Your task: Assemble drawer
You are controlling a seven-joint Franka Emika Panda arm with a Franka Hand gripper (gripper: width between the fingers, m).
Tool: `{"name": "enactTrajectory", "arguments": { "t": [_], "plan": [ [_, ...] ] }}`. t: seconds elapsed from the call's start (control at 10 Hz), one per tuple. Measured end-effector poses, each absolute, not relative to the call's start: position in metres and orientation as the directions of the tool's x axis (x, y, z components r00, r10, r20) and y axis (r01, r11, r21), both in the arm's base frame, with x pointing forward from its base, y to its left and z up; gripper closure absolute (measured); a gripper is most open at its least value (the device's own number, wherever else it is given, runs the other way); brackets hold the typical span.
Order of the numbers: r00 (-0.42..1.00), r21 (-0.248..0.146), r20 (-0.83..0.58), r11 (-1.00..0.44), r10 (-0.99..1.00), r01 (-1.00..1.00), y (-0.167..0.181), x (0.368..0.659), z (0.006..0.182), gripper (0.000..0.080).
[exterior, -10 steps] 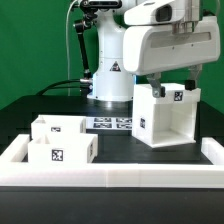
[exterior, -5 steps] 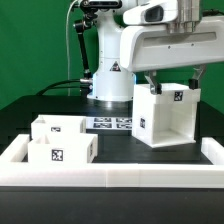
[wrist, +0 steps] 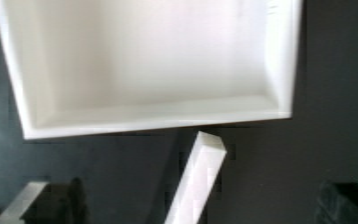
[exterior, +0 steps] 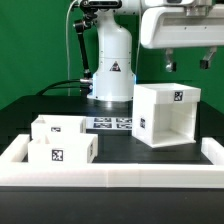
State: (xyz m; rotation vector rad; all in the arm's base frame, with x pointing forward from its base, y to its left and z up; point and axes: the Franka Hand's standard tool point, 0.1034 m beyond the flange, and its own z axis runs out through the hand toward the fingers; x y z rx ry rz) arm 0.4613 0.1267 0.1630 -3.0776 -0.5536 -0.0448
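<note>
**Jaws hovering wide over the housing**

Exterior view, starting at its left. The front tray (exterior: 68, 152) and the rear tray (exterior: 48, 126) are sitting on the black desk (exterior: 115, 140), just inside the white rim (exterior: 110, 176). Both are lying open side up. They are sitting close together, but I cannot tell whether they are touching. The front tray is showing a square tag toward the camera.

Middle. The marker board (exterior: 112, 123) is lying flat on the desk in front of the arm's base (exterior: 110, 70). A black cable (exterior: 74, 45) is running off from the base toward the exterior view's left.

Right. The housing (exterior: 165, 115) is standing upright on the desk, well apart from the trays and just beside the marker board's right end. It is showing one tag on its top and one on the side wall facing the trays. Its hollow side is facing the camera.

Above it, the jaws are hanging clear of the housing, not touching it. The fingertips (exterior: 170, 62) are standing wide apart with nothing between them.

Wrist view. The housing (wrist: 149, 65) is filling much of the frame, its walls framing a recessed white panel. The dark fingertips (wrist: 25, 200) are showing at opposite edges, far apart and gripping nothing. A narrow white strip (wrist: 202, 180) is crossing the dark desk beside the housing, and I cannot tell what it is.
</note>
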Motion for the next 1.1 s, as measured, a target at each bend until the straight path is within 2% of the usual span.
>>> {"name": "enactTrajectory", "arguments": {
  "t": [0.4, 0.5, 0.7, 1.1],
  "plan": [
    [0.938, -0.016, 0.031, -0.938, 0.345, 0.346, 0.126, 0.458, 0.158, 0.015],
    [0.944, -0.033, 0.038, -0.944, 0.327, 0.328, 0.124, 0.446, 0.148, 0.015],
    [0.94, -0.039, 0.029, -0.939, 0.341, 0.342, 0.126, 0.423, 0.131, 0.015],
    [0.938, -0.046, 0.031, -0.937, 0.346, 0.347, 0.131, 0.406, 0.104, 0.015]
  ]
}}
